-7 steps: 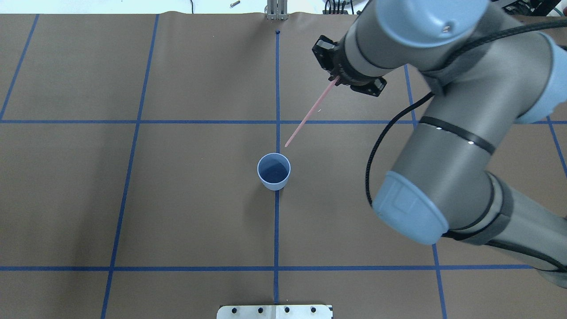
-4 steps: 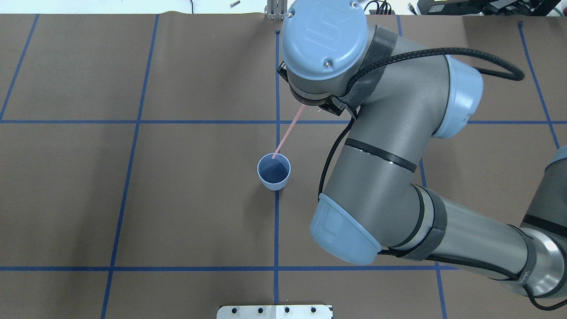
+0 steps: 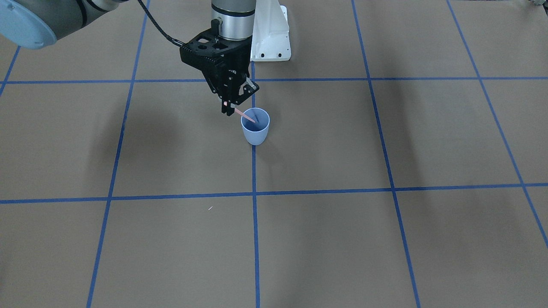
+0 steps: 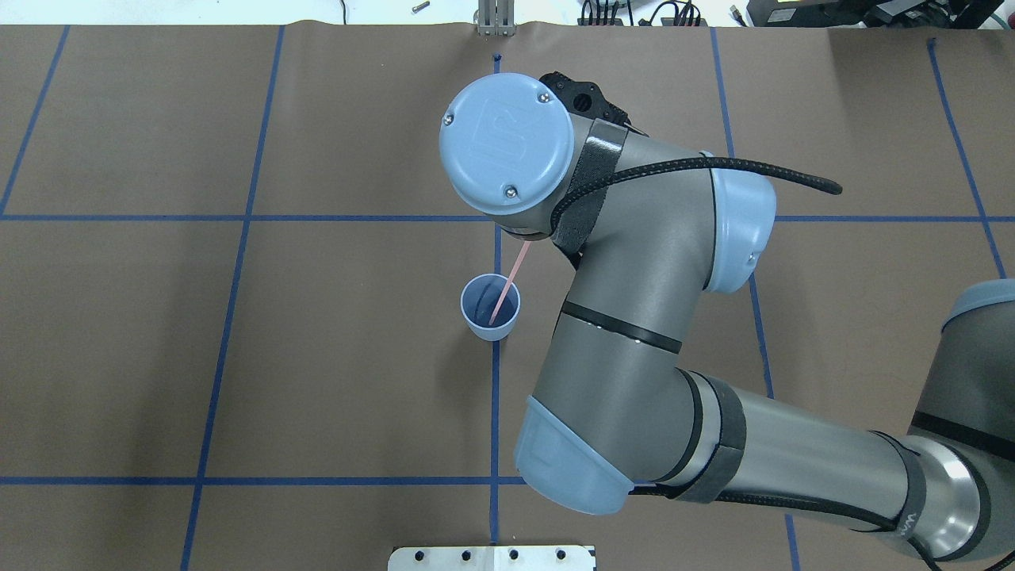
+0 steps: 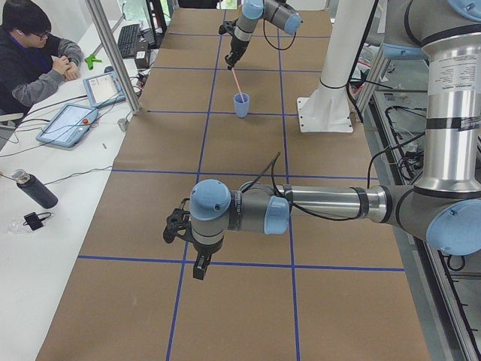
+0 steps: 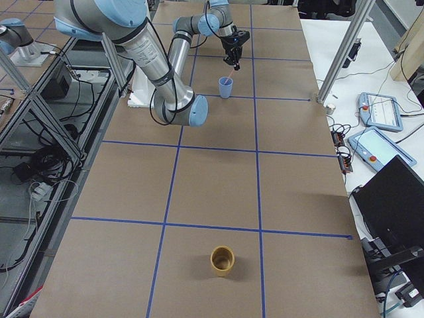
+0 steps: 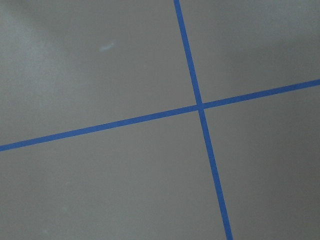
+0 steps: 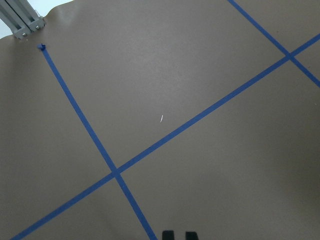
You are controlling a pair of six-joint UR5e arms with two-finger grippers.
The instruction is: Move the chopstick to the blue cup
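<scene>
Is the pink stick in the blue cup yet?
Nearly! Done: the chopstick is lifted and its lower tip dips inside the blue cup. In hand: the right gripper grips its top end. To do: letting go so it rests in the cup.

Even, diffuse light from above, moderate brightness. Tabletop (image 3: 385, 239) matte, crossed by soft, broad shadow patches. Blue cup (image 3: 255, 128) throws faint, blurred shadow. Left wrist view soft, low-contrast, dimmer toward corners. Overhead view sharp; far strip overexposed.
</scene>
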